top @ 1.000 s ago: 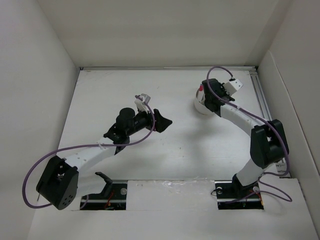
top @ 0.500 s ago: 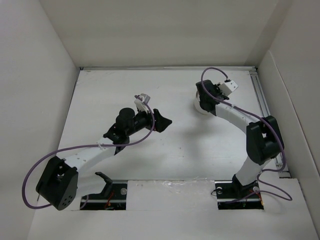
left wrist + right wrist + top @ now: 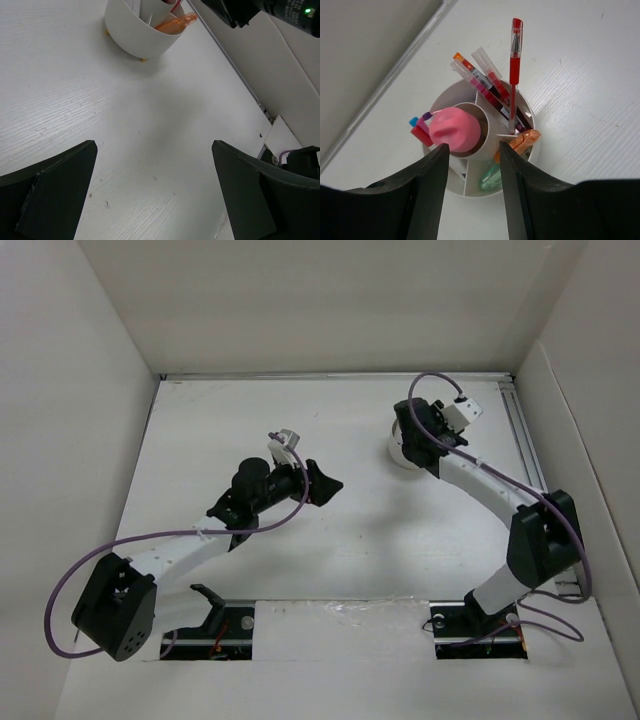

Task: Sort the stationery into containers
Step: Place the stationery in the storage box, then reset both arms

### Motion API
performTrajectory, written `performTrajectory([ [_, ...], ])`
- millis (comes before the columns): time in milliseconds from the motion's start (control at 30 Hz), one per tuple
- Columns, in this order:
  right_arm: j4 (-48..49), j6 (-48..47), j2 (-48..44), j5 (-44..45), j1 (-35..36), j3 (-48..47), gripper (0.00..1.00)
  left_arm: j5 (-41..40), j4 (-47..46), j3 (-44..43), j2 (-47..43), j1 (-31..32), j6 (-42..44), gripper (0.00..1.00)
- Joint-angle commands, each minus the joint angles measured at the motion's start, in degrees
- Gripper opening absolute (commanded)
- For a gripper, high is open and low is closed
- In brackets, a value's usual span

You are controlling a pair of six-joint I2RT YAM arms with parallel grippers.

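Note:
The round white tub with inner dividers stands right below my right gripper, which is open and empty. A pink piece fills the tub's centre tube. A red pen, slim markers, an orange piece, a green piece and red and blue caps sit in the outer compartments. In the top view the right arm hides most of the tub. My left gripper is open and empty over bare table, with the tub ahead of it.
White walls enclose the table on three sides. A metal rail runs along the right edge, close behind the tub. The left gripper hangs mid-table, left of the tub.
The right arm's elbow has swung out to the right while its gripper stayed over the tub. The left arm has not moved.

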State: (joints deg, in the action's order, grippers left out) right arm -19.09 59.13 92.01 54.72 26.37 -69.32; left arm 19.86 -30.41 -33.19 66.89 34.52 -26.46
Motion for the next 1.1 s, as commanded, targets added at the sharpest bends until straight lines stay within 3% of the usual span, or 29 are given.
performTrajectory([
  [0,-1.03,0.81,-6.29,1.97,1.75,0.68,0.51,-0.87,-2.46,0.93,-2.81,0.02,-0.35,1.00],
  [333,2.47,-1.65,-22.28,-9.35,4.39,12.88,0.76,-6.85,-2.20,4.27,-12.22,0.02,-0.87,1.00],
  [567,11.79,-8.58,-33.89,-23.42,14.57,26.33,0.78,-12.03,0.52,6.91,-22.76,0.02,-3.68,1.00],
  [767,15.47,-7.98,-38.47,-24.57,22.75,34.06,0.78,-14.50,5.36,8.75,-31.89,0.02,-6.41,1.00],
  [1067,19.27,-6.22,-39.62,-25.10,25.57,38.73,0.78,-20.02,18.97,7.17,-39.90,0.02,-7.12,1.00],
])
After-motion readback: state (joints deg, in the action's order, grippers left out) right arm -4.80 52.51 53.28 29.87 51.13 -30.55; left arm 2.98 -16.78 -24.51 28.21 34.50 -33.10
